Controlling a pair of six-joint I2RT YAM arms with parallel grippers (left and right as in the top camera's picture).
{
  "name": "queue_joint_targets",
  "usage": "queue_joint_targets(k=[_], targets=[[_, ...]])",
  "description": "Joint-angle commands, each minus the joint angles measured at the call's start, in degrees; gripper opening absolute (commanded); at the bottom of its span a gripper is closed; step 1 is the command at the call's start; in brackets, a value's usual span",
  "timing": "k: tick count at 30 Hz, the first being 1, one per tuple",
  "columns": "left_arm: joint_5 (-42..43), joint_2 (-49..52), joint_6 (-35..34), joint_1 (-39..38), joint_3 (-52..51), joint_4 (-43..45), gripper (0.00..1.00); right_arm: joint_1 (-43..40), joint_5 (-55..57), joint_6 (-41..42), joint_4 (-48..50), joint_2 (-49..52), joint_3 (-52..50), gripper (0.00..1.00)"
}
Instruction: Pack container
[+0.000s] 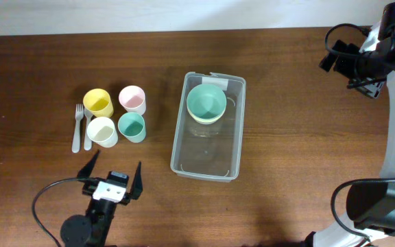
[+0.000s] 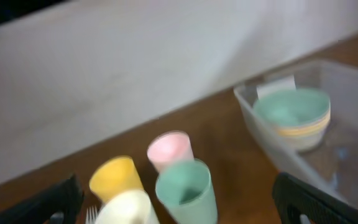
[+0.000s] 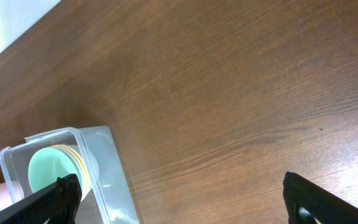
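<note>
1. Roughly mid-table, on the dark wood: the container, clear, rectangular, round-cornered, open on top, long sides running front to back.
2. Inside it, pushed up to the far end: a stack of bowls, mint green uppermost, with a yellow edge just under it in the left wrist view. Nothing else to be made out in the near half.
3. On the container's far rim: a small white strip.
4. Left of the container and well apart from it: four cups in a tight square, all upright, mouths up. At the back, yellow cup and pink cup; in front, cream cup and teal cup.
5. Just left of the yellow and cream cups: a pale fork and a second pale utensil, flat on the wood, side by side.
6. Near the front edge, just in front of the cups: left gripper, jaws spread wide, nothing between them, aimed toward the cups.
7. Far back on the right, beyond the container's far right corner: right gripper, fingers wide apart at the lower corners of its own view, holding nothing, over bare wood, clear of the container.
</note>
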Motion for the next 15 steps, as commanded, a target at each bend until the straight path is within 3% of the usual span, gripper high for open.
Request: queue_joint_targets(k=[1, 7, 12, 15], targets=[[-5.9, 2.9, -10.5, -0.2, 2.7, 1.3, 1.00, 0.2, 0.1, 0.6, 0.0, 0.0, 0.3, 0.99], [-6.9, 19.2, -14.4, -0.2, 13.7, -0.4, 1.00, 0.2, 0.1, 0.6, 0.0, 0.0, 0.3, 0.99], [-6.9, 45.4, -14.1, 0.6, 38.2, -12.2, 1.00, 0.2, 0.1, 0.6, 0.0, 0.0, 0.3, 0.99], [-3.0, 62.5, -10.6, 2.5, 55.9, -23.5, 1.00, 0.2, 0.1, 0.6, 0.0, 0.0, 0.3, 0.99]])
